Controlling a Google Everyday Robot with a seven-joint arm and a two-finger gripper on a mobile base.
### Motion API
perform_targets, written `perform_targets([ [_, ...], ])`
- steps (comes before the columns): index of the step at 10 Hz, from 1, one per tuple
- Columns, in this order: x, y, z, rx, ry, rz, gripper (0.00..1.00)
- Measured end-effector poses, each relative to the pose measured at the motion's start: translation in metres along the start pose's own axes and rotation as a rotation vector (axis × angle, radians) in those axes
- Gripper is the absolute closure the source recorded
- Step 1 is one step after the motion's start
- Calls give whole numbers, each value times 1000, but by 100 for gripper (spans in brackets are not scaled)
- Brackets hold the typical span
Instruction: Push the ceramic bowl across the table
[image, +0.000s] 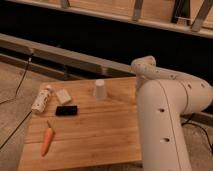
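Note:
The wooden table (95, 135) fills the lower middle of the camera view. The ceramic bowl does not show; the place at the table's far right is covered by my white arm (165, 115). My gripper is hidden behind the arm's rounded links near the table's far right corner, so it is not in view. A small white upturned cup (100, 89) stands near the far edge, just left of the arm.
On the table's left side lie a white bottle (42, 99), a small pale block (63, 95), a black flat object (66, 110) and a carrot (46, 141). A dark wall with a ledge (75, 57) runs behind. A cable (22, 77) hangs at the left.

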Motion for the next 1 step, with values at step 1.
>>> perform_targets([
  [1, 0, 0, 0, 0, 0, 0, 35],
])
